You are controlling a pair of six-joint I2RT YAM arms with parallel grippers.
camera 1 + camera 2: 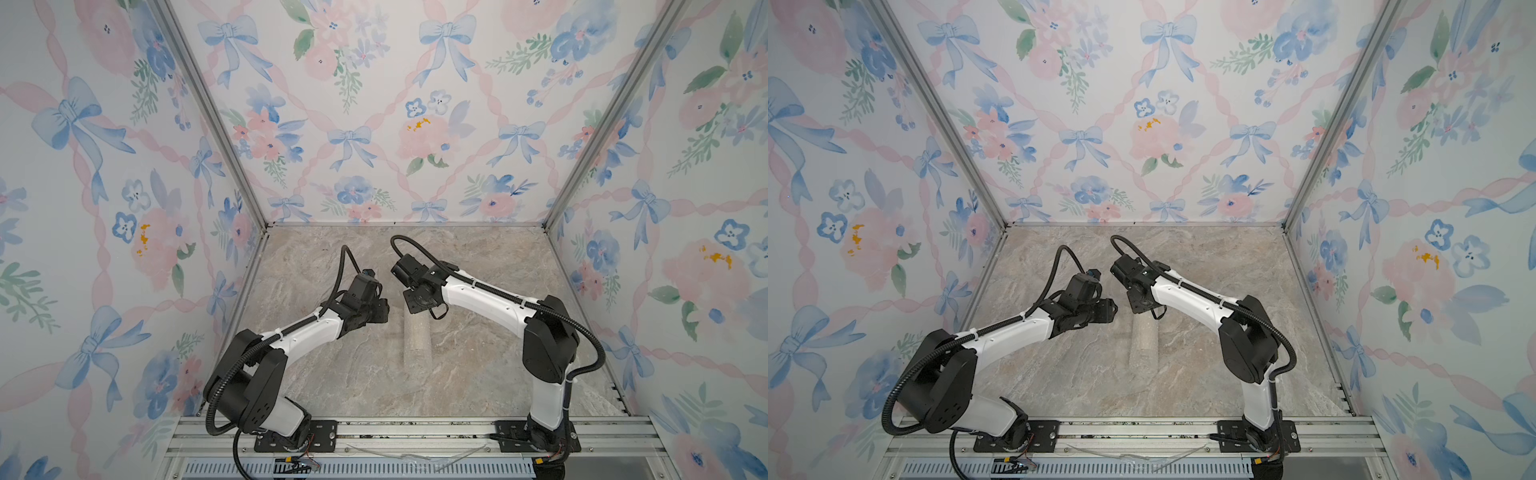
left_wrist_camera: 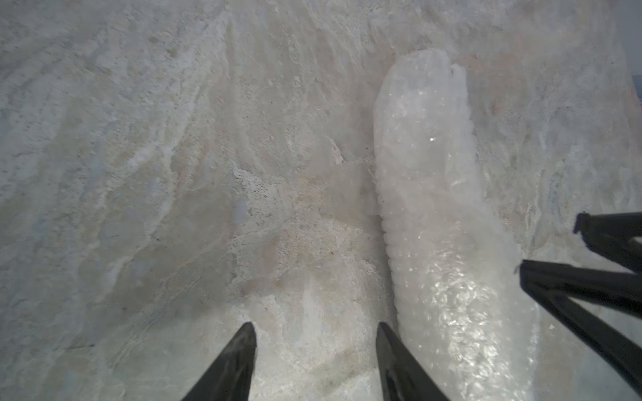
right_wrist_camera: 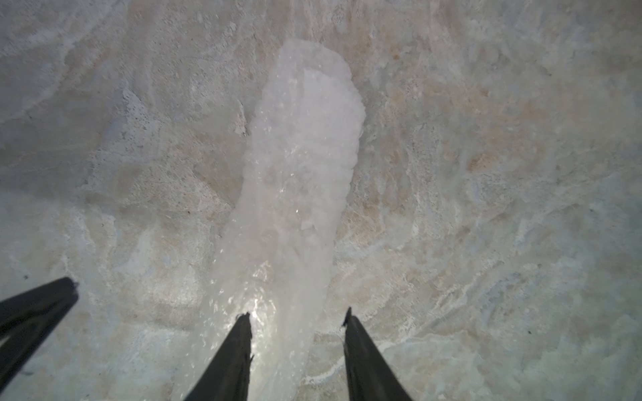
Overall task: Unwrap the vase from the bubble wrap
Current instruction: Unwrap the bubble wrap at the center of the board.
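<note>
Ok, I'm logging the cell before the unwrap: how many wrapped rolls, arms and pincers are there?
Rolls of bubble wrap: 1
Arms, left arm and right arm: 2
Pincers, left pincer and right pincer: 2
Total: 5

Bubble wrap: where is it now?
In both top views the bubble wrap lies rolled on the table, far end under the right gripper, left gripper beside it.
</note>
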